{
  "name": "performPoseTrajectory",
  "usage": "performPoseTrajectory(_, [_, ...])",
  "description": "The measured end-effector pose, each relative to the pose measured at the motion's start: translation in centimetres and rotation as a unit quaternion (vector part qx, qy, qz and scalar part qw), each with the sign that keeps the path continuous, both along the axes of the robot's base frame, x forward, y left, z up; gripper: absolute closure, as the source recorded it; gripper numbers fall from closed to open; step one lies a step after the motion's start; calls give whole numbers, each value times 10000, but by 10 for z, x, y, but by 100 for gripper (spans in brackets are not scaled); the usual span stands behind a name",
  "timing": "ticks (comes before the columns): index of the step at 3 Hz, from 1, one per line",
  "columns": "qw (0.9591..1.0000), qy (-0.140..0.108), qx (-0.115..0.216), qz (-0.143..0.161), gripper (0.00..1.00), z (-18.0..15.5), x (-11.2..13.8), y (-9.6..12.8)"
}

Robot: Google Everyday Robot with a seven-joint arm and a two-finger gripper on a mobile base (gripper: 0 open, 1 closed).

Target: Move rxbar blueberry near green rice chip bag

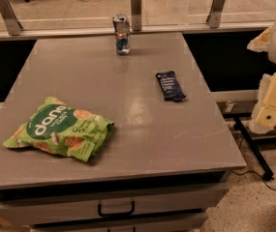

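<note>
The rxbar blueberry (170, 85), a small flat dark navy bar, lies on the grey table (142, 134) right of centre, near the right edge. The green rice chip bag (61, 128), bright green and crinkled with white lettering, lies flat at the front left. A wide stretch of tabletop separates the bar from the bag. My gripper (273, 100) is with the pale arm at the right edge of the view. It is off the table, to the right of the bar, and holds nothing that I can see.
An upright silver-blue drink can (121, 34) stands at the table's back edge, centre. A glass railing with metal posts (136, 8) runs behind the table. A drawer with a black handle (115, 209) is under the front edge. A black cable (253, 151) lies on the floor at the right.
</note>
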State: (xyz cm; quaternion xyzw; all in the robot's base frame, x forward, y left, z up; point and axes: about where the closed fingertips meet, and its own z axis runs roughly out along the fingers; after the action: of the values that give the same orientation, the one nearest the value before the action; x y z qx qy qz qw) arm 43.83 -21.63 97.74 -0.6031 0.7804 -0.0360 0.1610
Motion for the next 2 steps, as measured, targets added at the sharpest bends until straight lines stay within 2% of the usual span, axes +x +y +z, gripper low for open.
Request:
performPoseTrajectory(1, [10000, -1, 0, -1, 0, 0, 0, 0])
performPoseTrajectory(2, [9992, -43, 87, -391, 0, 1, 10, 5])
